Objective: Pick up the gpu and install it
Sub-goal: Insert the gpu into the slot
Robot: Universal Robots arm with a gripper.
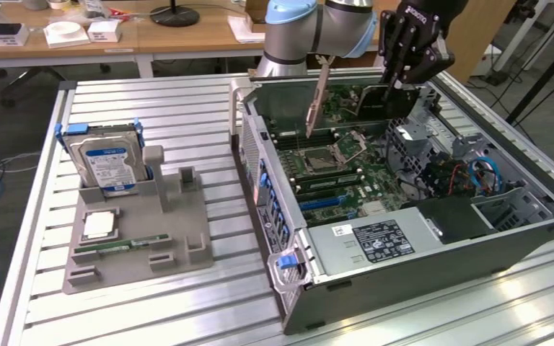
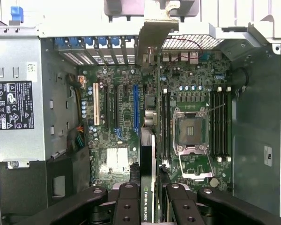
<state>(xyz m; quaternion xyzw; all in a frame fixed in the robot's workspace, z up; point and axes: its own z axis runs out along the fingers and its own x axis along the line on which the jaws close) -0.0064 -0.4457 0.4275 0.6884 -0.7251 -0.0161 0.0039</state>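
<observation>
My gripper [image 1: 399,83] hangs over the far end of the open computer case [image 1: 267,202] and is opening on the gpu [image 1: 368,101], a thin dark card held on edge. Its silver bracket [image 1: 319,97] points down toward the motherboard [image 1: 340,162]. In the wrist view the gpu [image 2: 148,154] is edge-on between the two black fingers [image 2: 129,201], above the motherboard [image 2: 117,122] and just beside the blue expansion slot [image 2: 136,108]. Its bracket [image 2: 154,33] is still above the case's rear slot openings. The card does not touch a slot yet.
A grey parts fixture [image 1: 176,238] at the exterior view's left holds a silver hard drive [image 1: 109,162], a small square chip [image 1: 99,225] and a green RAM stick [image 1: 123,245]. The power supply [image 1: 378,238] and drive cage [image 1: 508,209] fill the case's near end.
</observation>
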